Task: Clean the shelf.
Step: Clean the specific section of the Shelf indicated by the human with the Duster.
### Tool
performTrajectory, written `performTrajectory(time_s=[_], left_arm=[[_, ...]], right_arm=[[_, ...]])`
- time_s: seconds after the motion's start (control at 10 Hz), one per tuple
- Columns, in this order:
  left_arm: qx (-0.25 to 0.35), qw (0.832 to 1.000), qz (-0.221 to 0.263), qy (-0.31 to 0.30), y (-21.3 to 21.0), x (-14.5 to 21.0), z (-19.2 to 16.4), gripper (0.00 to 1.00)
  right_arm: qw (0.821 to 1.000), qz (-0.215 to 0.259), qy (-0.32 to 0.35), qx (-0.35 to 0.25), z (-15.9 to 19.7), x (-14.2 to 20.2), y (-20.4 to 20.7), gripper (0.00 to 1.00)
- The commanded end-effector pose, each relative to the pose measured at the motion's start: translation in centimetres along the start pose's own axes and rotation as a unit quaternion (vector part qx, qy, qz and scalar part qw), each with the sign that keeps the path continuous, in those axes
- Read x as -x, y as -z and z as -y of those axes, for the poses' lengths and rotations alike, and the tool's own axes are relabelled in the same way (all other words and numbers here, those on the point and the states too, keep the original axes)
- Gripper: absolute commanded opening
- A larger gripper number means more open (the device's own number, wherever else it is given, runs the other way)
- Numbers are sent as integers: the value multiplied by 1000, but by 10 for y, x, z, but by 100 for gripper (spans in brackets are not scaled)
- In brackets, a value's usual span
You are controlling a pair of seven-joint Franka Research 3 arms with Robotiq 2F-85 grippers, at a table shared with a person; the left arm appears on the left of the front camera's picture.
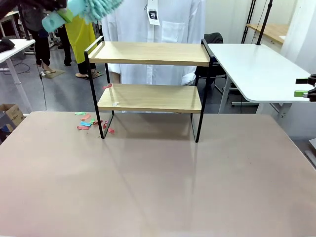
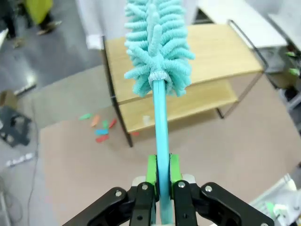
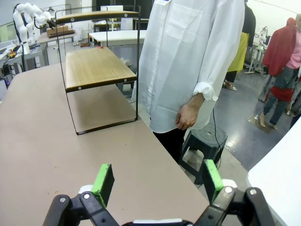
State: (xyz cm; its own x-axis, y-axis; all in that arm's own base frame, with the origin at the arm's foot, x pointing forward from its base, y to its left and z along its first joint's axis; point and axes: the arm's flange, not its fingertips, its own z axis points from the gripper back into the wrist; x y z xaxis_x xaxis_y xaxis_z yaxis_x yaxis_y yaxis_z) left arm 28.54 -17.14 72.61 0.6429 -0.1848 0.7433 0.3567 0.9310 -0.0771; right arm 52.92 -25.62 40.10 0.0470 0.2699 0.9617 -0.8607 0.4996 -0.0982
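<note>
The shelf [image 1: 148, 53] stands at the far middle of the beige table, with two light wooden boards in a black frame. A red scrap [image 1: 107, 86] and a white scrap [image 1: 115, 103] lie on its lower board. My left gripper [image 2: 161, 172] is shut on the teal handle of a fluffy teal duster [image 2: 157, 47], held high above and left of the shelf [image 2: 202, 61]. The duster's head [image 1: 96, 7] shows at the top left of the front view. My right gripper [image 3: 157, 181] is open and holds nothing, off the table's right side [image 1: 302, 87], with the shelf [image 3: 94, 66] farther off.
Coloured paper scraps [image 1: 86, 121] lie on the table by the shelf's left leg. A person in a white coat [image 1: 158, 29] stands just behind the shelf. A white table [image 1: 256, 69] is at the right. A stool [image 3: 204, 141] stands by the person.
</note>
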Motion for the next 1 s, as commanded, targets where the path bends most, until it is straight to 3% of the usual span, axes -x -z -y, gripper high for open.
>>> performTrajectory(time_s=[0.0, 0.2, 0.5, 0.6, 0.8, 0.9], left_arm=[[97, 993, -17, 69, -4, 16, -20, 13], [152, 971, -56, 174, -5, 21, -27, 13], [161, 928, -99, 323, 4, 30, -18, 13], [154, 918, -120, 345, 14, 32, -14, 13], [127, 884, -168, 418, 34, 45, -6, 13], [130, 883, -202, 403, 50, 45, -3, 13]], right_arm=[[1000, -12, 7, 6, -1, -6, 2, 100], [1000, -12, 7, 6, -1, -6, 2, 100], [1000, -12, 7, 6, -1, -6, 2, 100], [1000, -12, 7, 6, -1, -6, 2, 100], [1000, -12, 7, 6, -1, -6, 2, 100], [1000, -12, 7, 6, -1, -6, 2, 100]])
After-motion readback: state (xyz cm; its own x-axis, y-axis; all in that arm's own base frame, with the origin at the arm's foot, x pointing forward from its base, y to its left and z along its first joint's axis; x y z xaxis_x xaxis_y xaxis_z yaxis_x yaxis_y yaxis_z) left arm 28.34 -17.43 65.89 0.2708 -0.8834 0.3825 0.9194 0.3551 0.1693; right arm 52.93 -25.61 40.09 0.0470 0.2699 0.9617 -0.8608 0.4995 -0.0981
